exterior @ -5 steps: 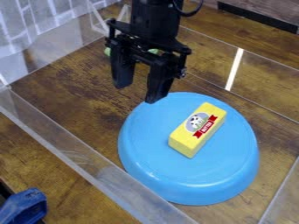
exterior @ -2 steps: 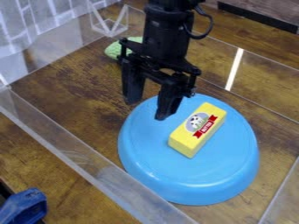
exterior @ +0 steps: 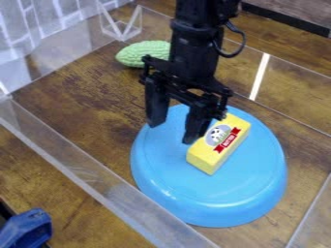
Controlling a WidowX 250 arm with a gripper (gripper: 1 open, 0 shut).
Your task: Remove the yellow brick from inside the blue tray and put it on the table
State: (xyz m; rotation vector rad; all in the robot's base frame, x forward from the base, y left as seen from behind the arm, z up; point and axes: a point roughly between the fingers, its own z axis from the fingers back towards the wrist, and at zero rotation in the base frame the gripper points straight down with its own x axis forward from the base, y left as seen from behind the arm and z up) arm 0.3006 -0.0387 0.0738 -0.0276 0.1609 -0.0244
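The yellow brick [exterior: 219, 147], with a red-and-white label and a cartoon face on top, lies inside the blue tray [exterior: 241, 195], right of its centre. The tray rests on the dark wood-grain table [exterior: 77, 107]. My black gripper [exterior: 179, 115] hangs over the tray's back-left part, just left of and above the brick. Its fingers stand apart and hold nothing. One fingertip [exterior: 199, 127] covers the brick's upper-left corner in this view; whether it touches the brick I cannot tell.
A bumpy green object [exterior: 142, 52] lies on the table behind the arm at the back left. Clear plastic walls [exterior: 58, 145] run along the table's edges at the front left and back. A blue thing [exterior: 23, 232] sits outside the wall at the bottom left.
The gripper has travelled forward and to the right, from behind the tray to over its back-left part beside the brick. The brick and tray have stayed put.
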